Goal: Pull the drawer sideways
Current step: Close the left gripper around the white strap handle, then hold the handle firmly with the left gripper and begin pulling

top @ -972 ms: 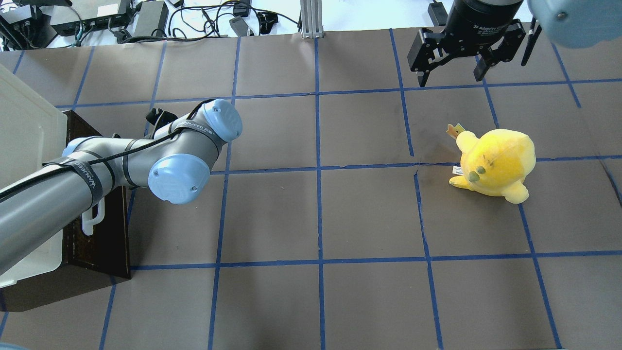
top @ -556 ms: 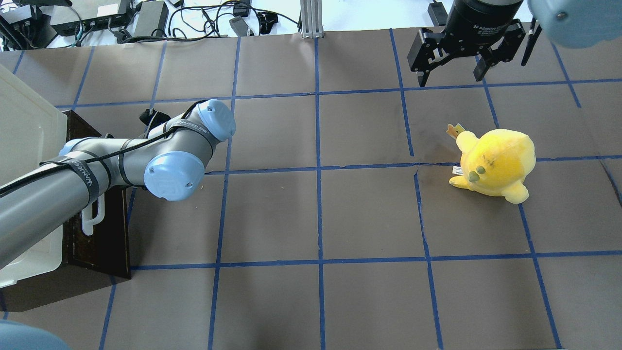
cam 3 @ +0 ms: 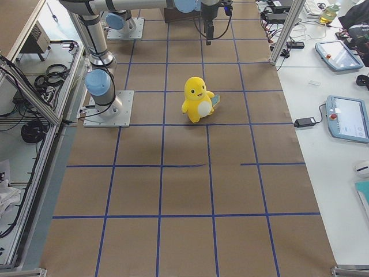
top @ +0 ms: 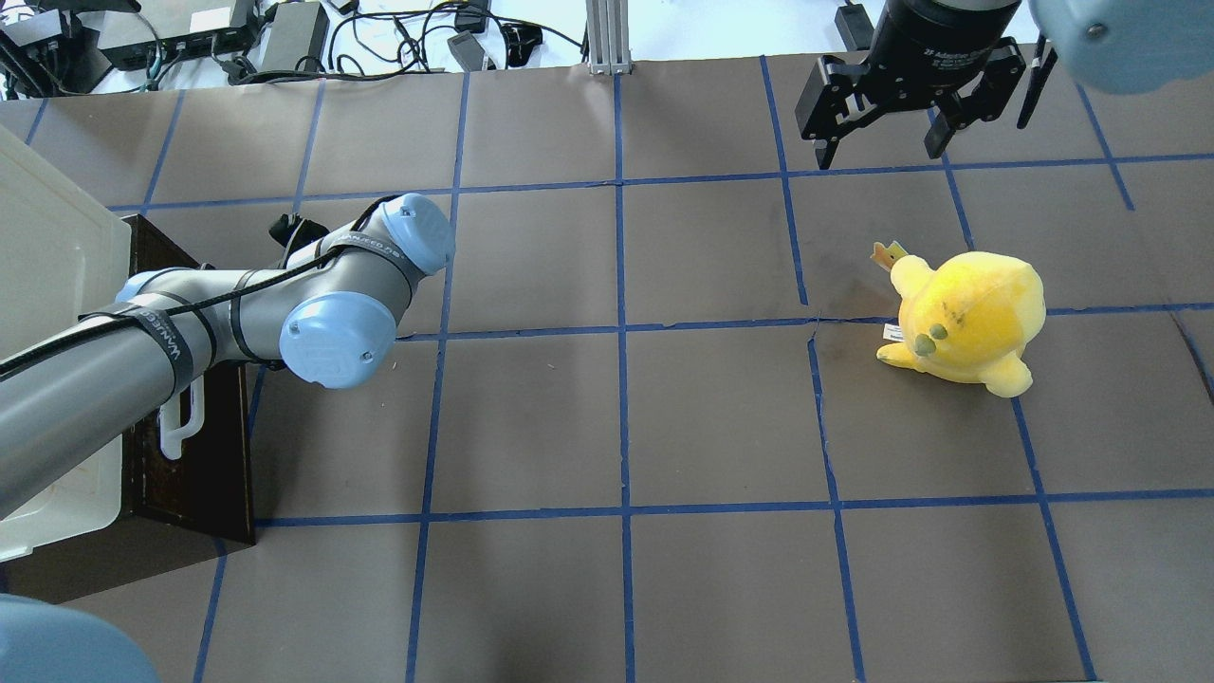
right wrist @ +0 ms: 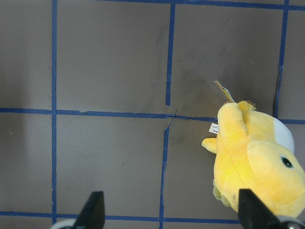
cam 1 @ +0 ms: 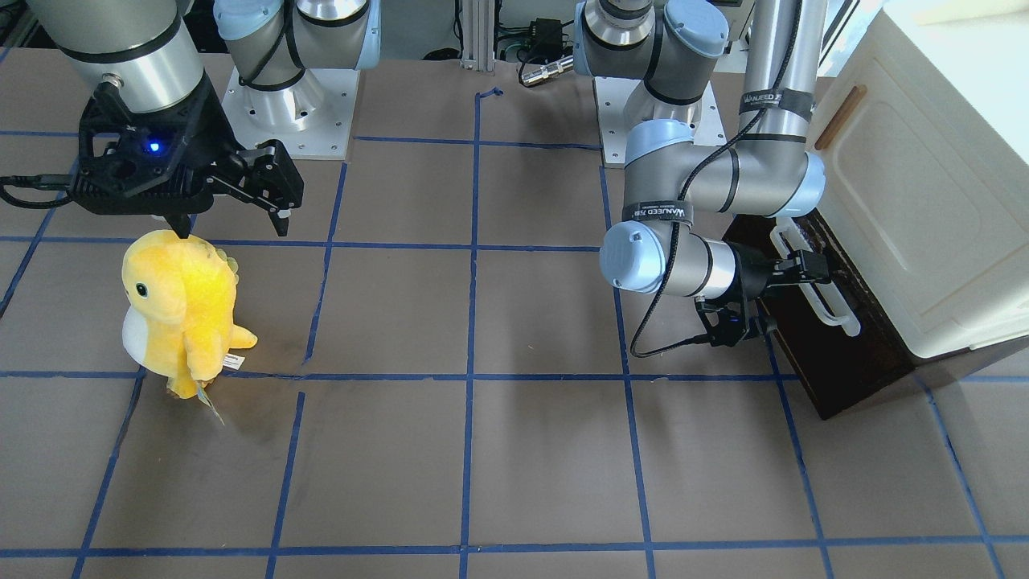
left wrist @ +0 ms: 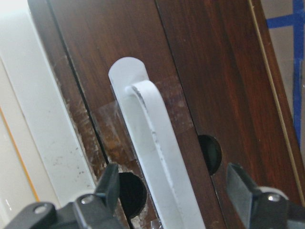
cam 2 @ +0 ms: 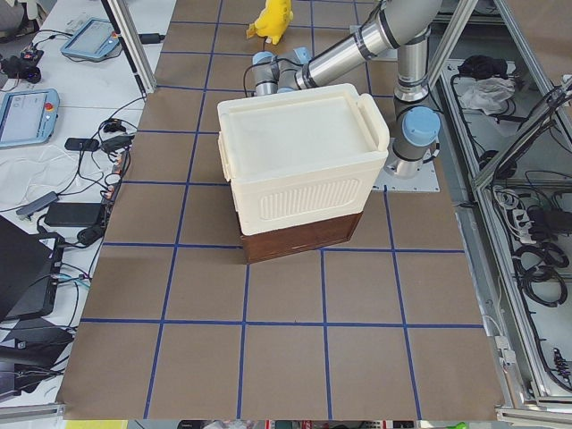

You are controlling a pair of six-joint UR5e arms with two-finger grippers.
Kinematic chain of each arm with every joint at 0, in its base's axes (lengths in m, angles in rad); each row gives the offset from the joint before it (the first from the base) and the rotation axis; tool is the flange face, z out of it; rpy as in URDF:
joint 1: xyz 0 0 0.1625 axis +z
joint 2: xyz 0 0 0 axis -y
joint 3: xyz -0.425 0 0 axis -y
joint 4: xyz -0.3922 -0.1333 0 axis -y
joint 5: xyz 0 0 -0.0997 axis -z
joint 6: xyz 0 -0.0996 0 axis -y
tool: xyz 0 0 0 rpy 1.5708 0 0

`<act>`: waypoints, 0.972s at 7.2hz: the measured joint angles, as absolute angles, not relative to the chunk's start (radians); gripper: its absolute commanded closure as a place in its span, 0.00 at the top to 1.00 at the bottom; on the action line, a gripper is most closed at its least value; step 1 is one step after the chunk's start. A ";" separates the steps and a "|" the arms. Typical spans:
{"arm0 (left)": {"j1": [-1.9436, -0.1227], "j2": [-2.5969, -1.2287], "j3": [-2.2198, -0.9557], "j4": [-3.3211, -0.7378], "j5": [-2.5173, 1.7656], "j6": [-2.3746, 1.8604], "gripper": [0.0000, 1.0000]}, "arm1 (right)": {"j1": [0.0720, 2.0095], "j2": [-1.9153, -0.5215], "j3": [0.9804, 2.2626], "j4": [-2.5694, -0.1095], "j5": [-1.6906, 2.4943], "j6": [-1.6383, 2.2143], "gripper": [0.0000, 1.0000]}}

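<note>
Left wrist-mounted: left gripper [left wrist: 175, 186] spread, straddling white handle [left wrist: 152, 138], not yet pinching. Drawer [left wrist: 209, 71] rigid wood, likely moderate weight; handle smooth, maybe slippery, so grasp bar mid-length.

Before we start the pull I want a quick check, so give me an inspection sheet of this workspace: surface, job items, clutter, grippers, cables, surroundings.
Surface: brown table with a blue tape grid.
Job's things: dark brown wooden drawer front with long white bar handle, apparently unopened, under a cream cabinet.
Clutter: yellow plush toy, upright.
Grippers: left gripper open, straddling the handle; right gripper open, above the table.
Cables: black cable looping off the left wrist.
Surroundings: power bricks and wires beyond the far edge.
</note>
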State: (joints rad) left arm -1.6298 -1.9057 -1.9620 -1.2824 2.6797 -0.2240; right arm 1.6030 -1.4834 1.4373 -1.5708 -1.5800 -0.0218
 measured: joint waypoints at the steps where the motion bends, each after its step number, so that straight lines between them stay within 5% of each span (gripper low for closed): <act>1: -1.629 -1.910 -1.961 -1.282 2.680 -0.224 0.71 | 1.603 -1.483 1.437 -1.571 -1.580 -0.022 1.00; 7: -1.629 -1.917 -1.960 -1.282 2.683 -0.218 0.63 | 1.603 -1.483 1.437 -1.571 -1.580 -0.022 1.00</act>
